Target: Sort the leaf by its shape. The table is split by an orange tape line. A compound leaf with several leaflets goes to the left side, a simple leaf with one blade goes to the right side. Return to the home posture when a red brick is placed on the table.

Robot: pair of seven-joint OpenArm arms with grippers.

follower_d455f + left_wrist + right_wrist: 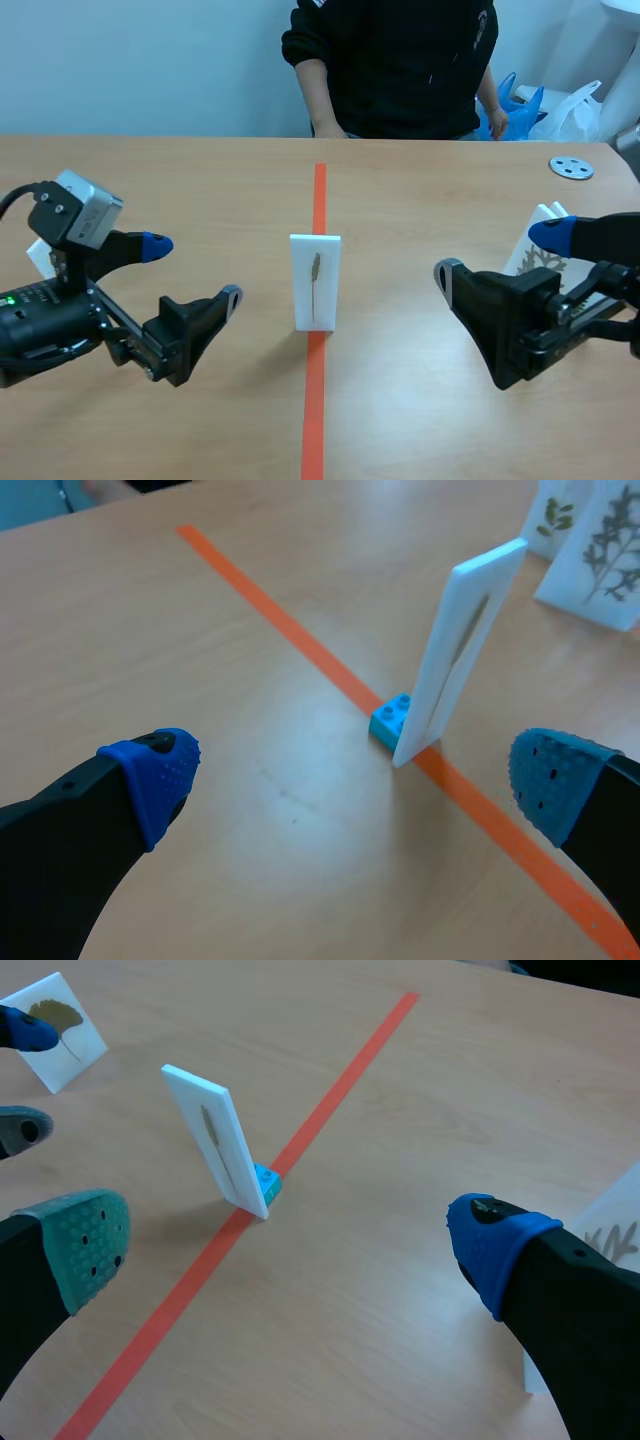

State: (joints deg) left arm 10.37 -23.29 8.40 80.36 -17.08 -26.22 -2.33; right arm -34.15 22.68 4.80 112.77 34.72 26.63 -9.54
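A white card (pixel 314 280) stands upright on the orange tape line (pixel 314 400), held by a small blue brick (pixel 390 720) at its foot. It shows one narrow brownish leaf (pixel 316 272). In the wrist views the card (pixel 462 645) (pixel 218 1143) stands ahead of both grippers, apart from them. My left gripper (pixel 190 270) (pixel 365 775) is open, left of the card. My right gripper (pixel 500 255) (pixel 285 1245) is open, right of it. Neither holds anything.
Other leaf cards stand on the table: a fan-shaped leaf card (pixel 58 1028) behind the left arm, a feathery leaf card (pixel 540 258) beside the right gripper, two more (pixel 590 540) on the right side. A person (pixel 395 65) sits across. A grey disc (pixel 571 167) lies far right.
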